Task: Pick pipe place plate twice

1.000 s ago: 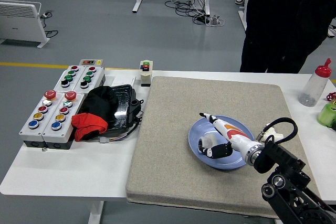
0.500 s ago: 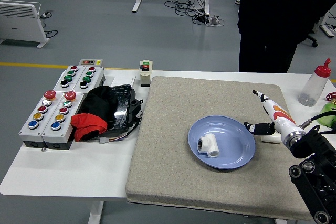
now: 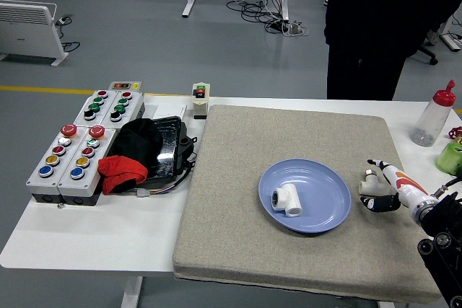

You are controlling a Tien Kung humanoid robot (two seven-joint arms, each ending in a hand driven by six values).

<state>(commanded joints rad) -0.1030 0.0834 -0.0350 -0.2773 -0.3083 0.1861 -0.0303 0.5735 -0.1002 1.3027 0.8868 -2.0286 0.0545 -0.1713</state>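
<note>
A blue plate (image 3: pixel 325 210) lies on the grey mat (image 3: pixel 231 229), right of its middle. One white pipe tee fitting (image 3: pixel 286 200) lies in the plate's left half. A second white pipe fitting (image 3: pixel 369 183) sits on the mat just right of the plate. My right hand (image 3: pixel 380 191) is down on this fitting, fingers open on either side of it, and the fitting still rests on the mat. The left arm is out of view.
Two button boxes (image 3: pixel 72 149) and a black device under red and black cloth (image 3: pixel 141 153) stand at the left. A small switch box (image 3: pixel 200 99) is at the back. A red-capped bottle (image 3: pixel 433 117) and a green object (image 3: pixel 451 155) stand far right. A person in dark clothes (image 3: pixel 375 19) stands behind the table.
My right hand left the first fitting in the plate, swung right and up past the plate's rim, then came down onto the second fitting on the mat.
</note>
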